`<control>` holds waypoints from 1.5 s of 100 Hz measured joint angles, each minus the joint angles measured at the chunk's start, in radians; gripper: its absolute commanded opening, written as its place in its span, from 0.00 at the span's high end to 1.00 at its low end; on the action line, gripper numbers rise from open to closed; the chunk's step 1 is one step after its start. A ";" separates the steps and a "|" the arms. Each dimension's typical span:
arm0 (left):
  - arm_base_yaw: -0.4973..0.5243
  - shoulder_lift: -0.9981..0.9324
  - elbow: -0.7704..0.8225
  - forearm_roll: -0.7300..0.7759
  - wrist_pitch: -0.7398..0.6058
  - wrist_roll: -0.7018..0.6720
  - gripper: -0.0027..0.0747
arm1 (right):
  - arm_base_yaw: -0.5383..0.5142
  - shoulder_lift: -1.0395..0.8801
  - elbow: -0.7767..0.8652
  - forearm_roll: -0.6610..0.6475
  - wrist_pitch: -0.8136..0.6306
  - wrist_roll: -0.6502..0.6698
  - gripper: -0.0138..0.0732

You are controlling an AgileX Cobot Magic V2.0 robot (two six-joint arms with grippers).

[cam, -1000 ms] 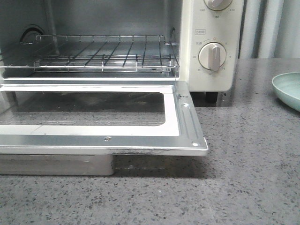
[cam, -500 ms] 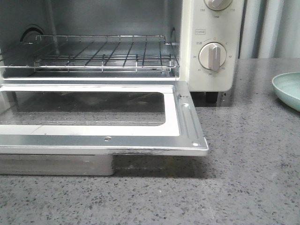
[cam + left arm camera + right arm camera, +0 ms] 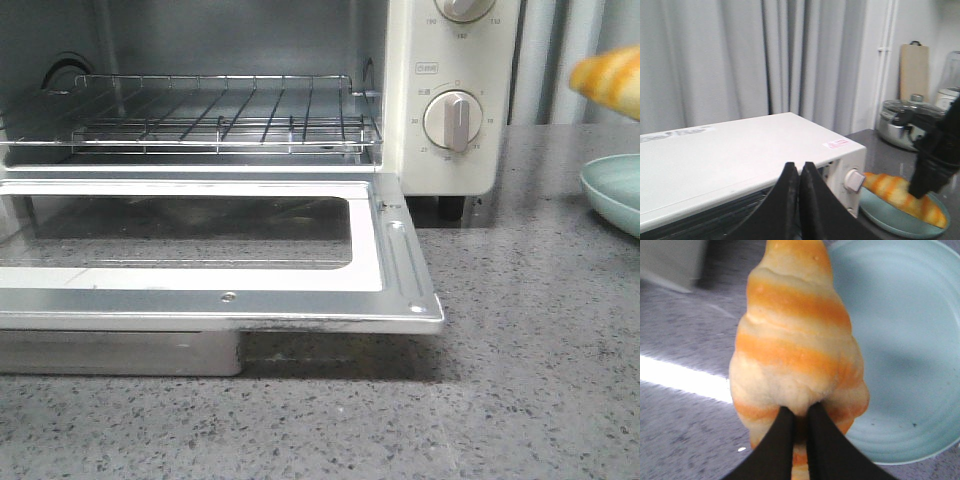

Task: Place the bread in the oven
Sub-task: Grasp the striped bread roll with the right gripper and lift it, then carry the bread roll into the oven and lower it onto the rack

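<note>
**Bread held above the plate, oven door down**

The right gripper (image 3: 795, 425) is clamped on the bread (image 3: 797, 335), its two black fingers pinching the thick middle of the roll from above. The bread is pale cream with golden-orange stripes and tapers away from the fingers. It hangs in the air over the near rim of a pale green plate (image 3: 905, 340), which sits on the speckled grey countertop (image 3: 680, 330). In the front view only one blurred end of the bread (image 3: 612, 80) shows at the right edge, higher than the plate (image 3: 612, 195) and well to the right of the oven.

The oven (image 3: 450, 100) stands on the left half of the countertop (image 3: 520, 300). Its glass-windowed door (image 3: 200, 250) lies fully open and flat, hinged at the bottom, and the wire rack (image 3: 215, 110) inside is bare. Two round beige knobs sit on the cream control panel, the lower knob (image 3: 455, 120) pointing downward.

The left gripper (image 3: 800, 200) hovers above the oven's white top (image 3: 740, 155), its dark fingers pressed together with nothing between them. From the left wrist view the bread (image 3: 902, 195) appears above the plate (image 3: 890, 220) beside the oven, with the right arm (image 3: 937, 155) reaching down onto it. Grey curtains (image 3: 715, 60) hang behind, and a lidded pot (image 3: 900, 125) stands farther back on the counter.
</note>
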 measured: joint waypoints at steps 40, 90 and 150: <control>0.215 0.024 0.000 0.018 -0.005 0.000 0.99 | 0.312 -0.091 0.000 -0.014 0.016 -0.007 0.92; 0.219 0.024 0.000 0.018 -0.024 0.000 0.99 | 0.707 -0.015 -0.059 -0.103 0.019 -0.010 0.92; 0.219 0.024 0.000 0.018 -0.029 0.000 0.99 | 0.758 0.305 -0.307 -0.412 -0.098 -0.018 0.92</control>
